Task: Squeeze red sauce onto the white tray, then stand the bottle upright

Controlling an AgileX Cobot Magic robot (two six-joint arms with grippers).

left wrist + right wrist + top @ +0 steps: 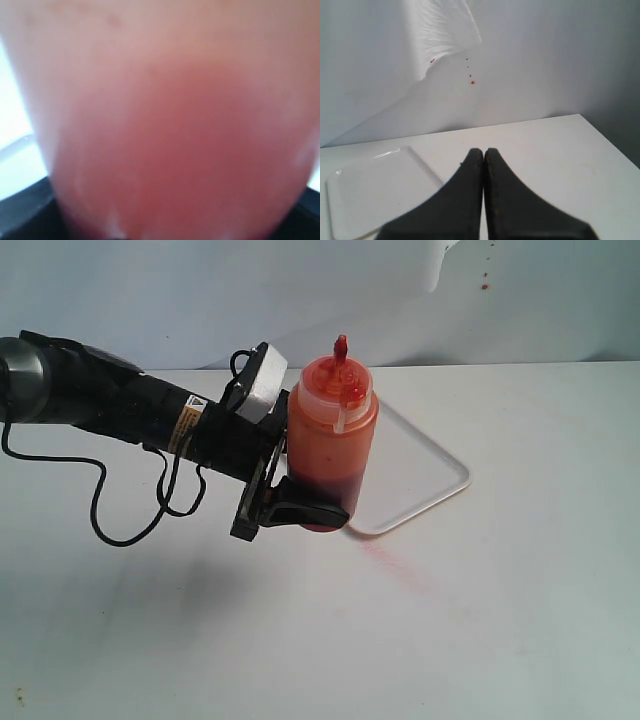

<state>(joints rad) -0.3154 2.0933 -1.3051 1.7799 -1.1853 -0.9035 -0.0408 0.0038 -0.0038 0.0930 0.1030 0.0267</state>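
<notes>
Left gripper clamps bottle low on body, upright, at tray left edge, hiding that part. Sauce dark in lower bottle. Faint red smear on worktop near tray. Base touching worktop: no. Left wrist view: blurred bottle only. Right gripper closed, empty.

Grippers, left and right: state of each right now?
Left gripper: closed on the small translucent orange-red plastic squeeze bottle, which is upright.
Right gripper: closed, holding nothing.
</notes>
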